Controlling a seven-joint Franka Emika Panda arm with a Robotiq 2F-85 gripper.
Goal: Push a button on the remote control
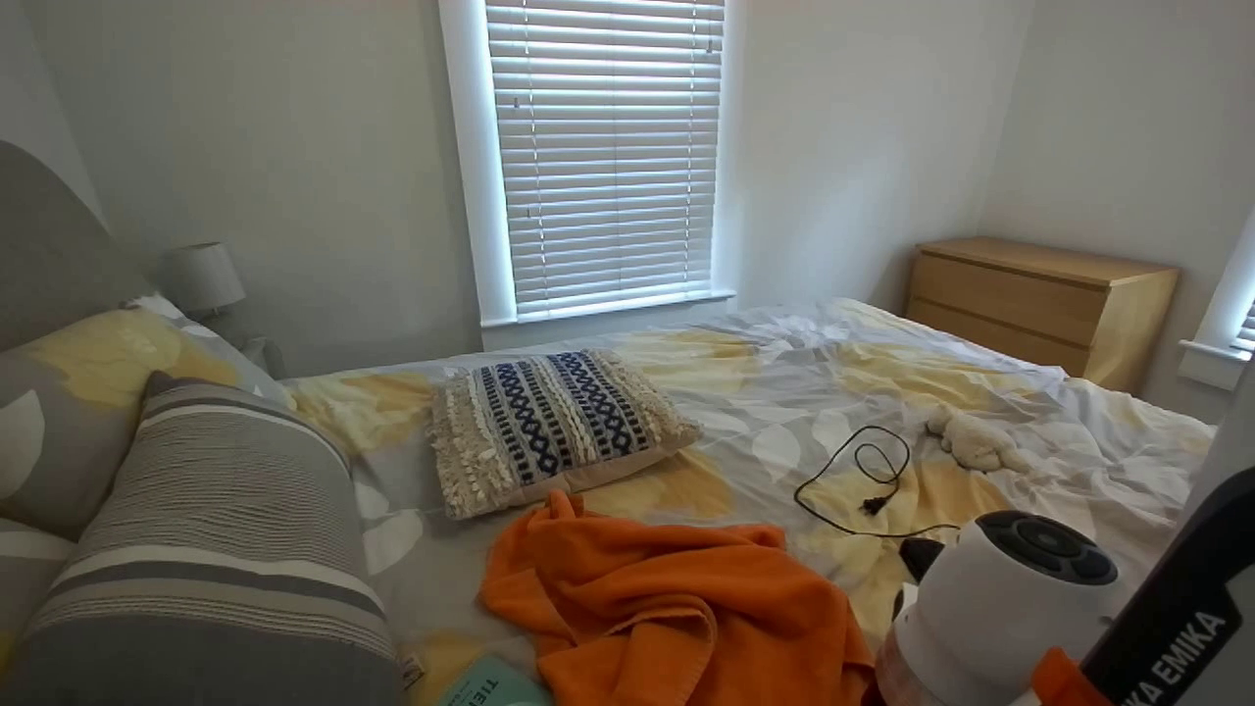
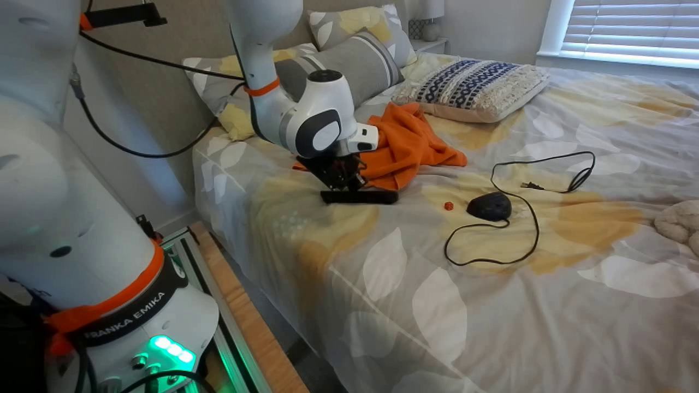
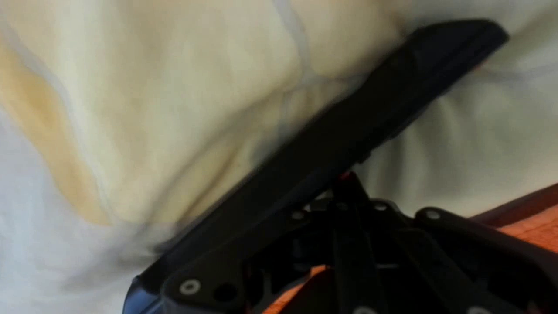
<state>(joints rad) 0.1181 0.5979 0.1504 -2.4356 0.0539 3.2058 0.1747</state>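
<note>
From left to right in an exterior view, my gripper (image 2: 349,187) points down at the black remote control (image 2: 377,197) at the left side of the bed (image 2: 519,327), the orange blanket (image 2: 407,144) just beyond; then come a small red-orange object (image 2: 449,206), shown there alone, and a dark rounded device (image 2: 489,207) with a black cable (image 2: 537,229). In an exterior view only, a teal printed item (image 1: 495,684) shows near left and a wooden chest of drawers (image 1: 1029,294) far right. My wrist view has the remote control slanting from near left to far right; my fingers are closed.
</note>
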